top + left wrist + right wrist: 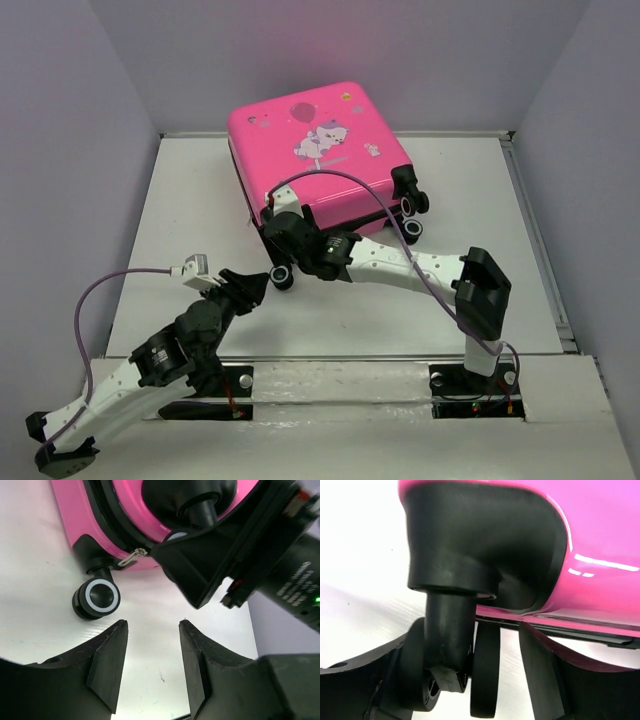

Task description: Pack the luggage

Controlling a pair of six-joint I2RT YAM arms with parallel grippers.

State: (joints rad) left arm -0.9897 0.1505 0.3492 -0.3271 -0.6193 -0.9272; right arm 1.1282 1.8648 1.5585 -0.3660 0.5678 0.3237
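Observation:
The hot-pink luggage [315, 150] lies flat at the back middle of the white table, printed side up, lid down. My right gripper [280, 225] reaches across to its near-left corner. In the right wrist view its fingers [540, 677] are spread around a black double caster wheel [485, 670], with a gap on the right side. My left gripper [252, 290] is open and empty, well above the table just left of another wheel [283, 276]. The left wrist view shows that white-ringed wheel [97, 597], a zipper pull [131, 557], the pink shell [75, 510] and my left gripper [152, 625].
More black wheels [413, 205] stick out at the suitcase's right corner. Purple cables [350, 185] loop over the right arm and out from the left wrist [110, 285]. The right arm's wrist [250, 555] hangs close over my left fingers. Grey walls surround the table; a raised rail [535, 240] runs along its right edge.

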